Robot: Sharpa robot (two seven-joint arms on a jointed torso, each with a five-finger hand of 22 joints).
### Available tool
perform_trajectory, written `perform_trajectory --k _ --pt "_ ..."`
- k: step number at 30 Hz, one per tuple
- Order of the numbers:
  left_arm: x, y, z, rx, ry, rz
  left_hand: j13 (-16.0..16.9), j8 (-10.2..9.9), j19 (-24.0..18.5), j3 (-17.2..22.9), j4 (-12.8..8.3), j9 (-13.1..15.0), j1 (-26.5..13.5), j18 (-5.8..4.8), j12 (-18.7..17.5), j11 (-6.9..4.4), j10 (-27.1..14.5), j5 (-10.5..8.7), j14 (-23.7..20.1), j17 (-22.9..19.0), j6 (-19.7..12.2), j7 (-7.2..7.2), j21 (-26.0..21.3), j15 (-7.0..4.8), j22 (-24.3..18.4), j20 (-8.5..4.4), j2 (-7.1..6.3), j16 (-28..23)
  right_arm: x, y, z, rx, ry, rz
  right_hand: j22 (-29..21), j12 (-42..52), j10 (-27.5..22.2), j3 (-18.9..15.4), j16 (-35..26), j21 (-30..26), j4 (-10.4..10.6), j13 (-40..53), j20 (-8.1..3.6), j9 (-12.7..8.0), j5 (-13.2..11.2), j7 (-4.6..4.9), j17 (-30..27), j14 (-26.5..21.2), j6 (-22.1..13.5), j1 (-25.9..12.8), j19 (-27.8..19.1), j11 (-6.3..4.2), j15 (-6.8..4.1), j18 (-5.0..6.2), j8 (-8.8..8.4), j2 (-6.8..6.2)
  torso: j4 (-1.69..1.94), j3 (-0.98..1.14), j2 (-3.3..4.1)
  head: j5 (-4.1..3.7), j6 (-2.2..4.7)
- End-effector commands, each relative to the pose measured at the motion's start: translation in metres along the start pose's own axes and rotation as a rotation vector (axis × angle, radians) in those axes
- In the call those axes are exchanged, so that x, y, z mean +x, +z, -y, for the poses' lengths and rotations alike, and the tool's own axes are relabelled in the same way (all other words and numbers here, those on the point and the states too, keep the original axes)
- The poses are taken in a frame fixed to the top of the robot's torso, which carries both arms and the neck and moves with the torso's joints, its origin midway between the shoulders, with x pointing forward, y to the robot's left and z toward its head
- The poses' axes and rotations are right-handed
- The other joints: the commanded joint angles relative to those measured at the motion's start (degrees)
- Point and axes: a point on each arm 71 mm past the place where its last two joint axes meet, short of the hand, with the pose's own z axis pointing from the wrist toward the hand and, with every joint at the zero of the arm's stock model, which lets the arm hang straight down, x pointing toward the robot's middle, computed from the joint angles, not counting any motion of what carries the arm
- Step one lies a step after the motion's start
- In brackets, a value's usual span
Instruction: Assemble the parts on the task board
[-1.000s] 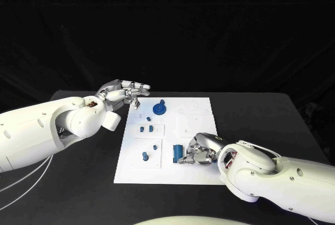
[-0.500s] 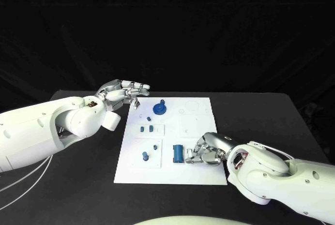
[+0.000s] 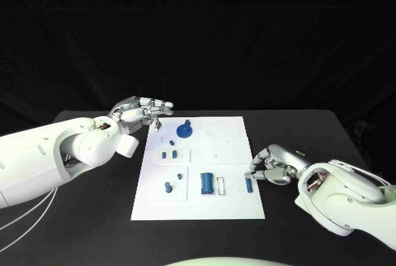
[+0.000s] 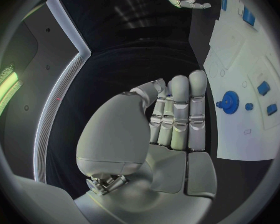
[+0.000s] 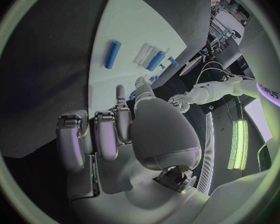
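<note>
The left hand (image 3: 142,110) hovers beyond the white board's (image 3: 235,209) far left corner, fingers curled on nothing, apparently waiting; on the board lie one gear (image 3: 186,129), several small blue pegs, and two blue cylinders, one (image 3: 206,182) mid-board, one (image 3: 248,184) at its right edge, likely just set there; beside it the right hand (image 3: 272,168) hovers above the tabletop (image 3: 321,134), fingers curled, empty.

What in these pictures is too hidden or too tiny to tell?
- Head view: the right hand hovers beside the thin blue rod; contact is unclear.
- Head view: the faint outlines on the task board near the blue gear are too small.
- Left wrist view: the left hand hides its own fingertips.
</note>
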Motion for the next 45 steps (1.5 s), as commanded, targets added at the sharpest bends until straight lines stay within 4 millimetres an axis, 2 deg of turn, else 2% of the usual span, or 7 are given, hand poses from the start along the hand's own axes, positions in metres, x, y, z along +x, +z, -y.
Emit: perform_trajectory --k 1,5,10,16,22,38,45 --pt "0.002 0.0 0.0 0.008 0.0 -0.013 0.1 -0.4 -0.1 -0.2 0.1 -0.1 -0.4 0.83 0.4 0.12 -0.3 0.16 -0.4 -0.1 -0.3 -0.12 -0.4 0.01 -0.1 0.3 0.05 0.0 0.001 -0.002 0.002 -0.028 -0.062 0.026 15.1 -0.1 0.2 0.3 -0.2 0.3 0.1 -5.1 0.41 -0.2 0.2 0.04 8.3 4.6 0.7 2.8 6.2 0.19 0.43 -0.38 -0.4 2.06 -0.07 0.06 -0.01 -0.56 0.17" --pt "0.003 0.0 -0.001 0.007 -0.001 -0.014 0.1 -0.4 -0.1 -0.2 0.1 -0.1 -0.4 0.83 0.4 0.12 -0.3 0.16 -0.4 -0.1 -0.3 -0.12 -0.4 0.01 -0.1 0.3 0.05 0.0 0.005 -0.002 0.008 -0.002 -0.086 0.027 15.1 -0.2 0.3 0.3 -0.1 0.3 0.6 -5.1 0.36 -0.6 0.0 -0.17 8.3 4.6 1.8 2.4 6.2 0.03 0.33 -0.38 -0.71 1.74 -0.01 0.04 -0.04 -1.11 0.25" --pt "0.003 0.0 -0.001 0.006 -0.002 -0.015 0.1 -0.4 -0.1 -0.2 0.1 -0.1 -0.4 0.83 0.4 0.12 -0.3 0.16 -0.4 -0.1 -0.3 -0.12 -0.4 0.01 -0.1 0.3 0.05 0.0 0.011 -0.001 0.011 0.021 -0.107 0.011 15.1 -0.3 0.4 0.2 -0.1 0.3 1.1 -5.1 0.27 -0.9 -0.2 -0.44 8.4 4.7 2.9 1.7 6.2 -0.17 0.18 -0.38 -0.83 1.3 0.16 -0.05 0.07 -1.23 0.28" --pt "0.002 0.0 -0.001 0.005 -0.002 -0.014 0.1 -0.4 -0.1 -0.2 0.1 -0.1 -0.4 0.83 0.4 0.12 -0.3 0.16 -0.4 -0.1 -0.3 -0.12 -0.4 0.01 -0.1 0.3 0.05 0.0 0.02 0.0 0.012 0.04 -0.123 -0.009 15.1 -0.4 0.4 0.0 -0.1 0.3 1.5 -5.2 0.18 -1.0 -0.2 -0.6 8.4 4.7 3.6 1.3 6.2 -0.3 0.07 -0.38 -0.87 0.9 0.06 -0.02 0.12 -1.04 0.19" --pt "0.002 0.0 -0.002 0.004 -0.002 -0.014 0.1 -0.4 -0.1 -0.2 0.1 -0.1 -0.4 0.83 0.4 0.12 -0.3 0.16 -0.4 -0.1 -0.3 -0.12 -0.4 0.01 -0.1 0.3 0.05 0.0 0.027 0.003 0.013 0.053 -0.137 -0.02 15.1 -0.5 0.4 0.0 -0.1 0.3 1.7 -5.2 0.13 -1.1 0.0 -0.7 8.4 4.6 3.9 1.1 6.2 -0.37 0.02 -0.38 -0.87 0.73 0.1 -0.07 0.1 -1.0 -0.04" --pt "0.002 -0.001 -0.003 -0.001 -0.003 -0.015 0.1 -0.4 -0.1 -0.2 0.1 -0.1 -0.4 0.83 0.4 0.12 -0.3 0.16 -0.4 -0.1 -0.3 -0.12 -0.4 0.01 -0.1 0.3 0.05 0.0 0.043 0.013 0.013 0.059 -0.194 -0.081 15.1 -0.9 0.2 -0.2 -0.3 0.3 2.1 -5.4 0.07 -1.2 0.0 -0.7 8.2 4.6 4.0 0.7 6.2 -0.39 -0.03 -0.38 -1.06 0.36 0.08 -0.02 0.09 -0.92 -0.32" --pt "0.002 -0.001 -0.003 -0.002 -0.003 -0.015 0.1 -0.3 0.0 -0.2 0.1 -0.1 -0.4 0.83 0.5 0.12 -0.4 0.16 -0.4 -0.2 -0.3 -0.12 -0.5 0.01 -0.1 0.3 0.11 0.0 0.054 0.017 0.009 0.037 -0.28 -0.114 15.1 -1.0 0.2 0.1 -0.2 0.3 1.0 -5.3 -0.02 -1.4 -0.8 -0.75 8.3 4.6 4.2 2.4 6.2 -0.47 -0.1 -0.38 -1.43 -1.15 0.09 0.0 0.05 -0.81 -0.55"
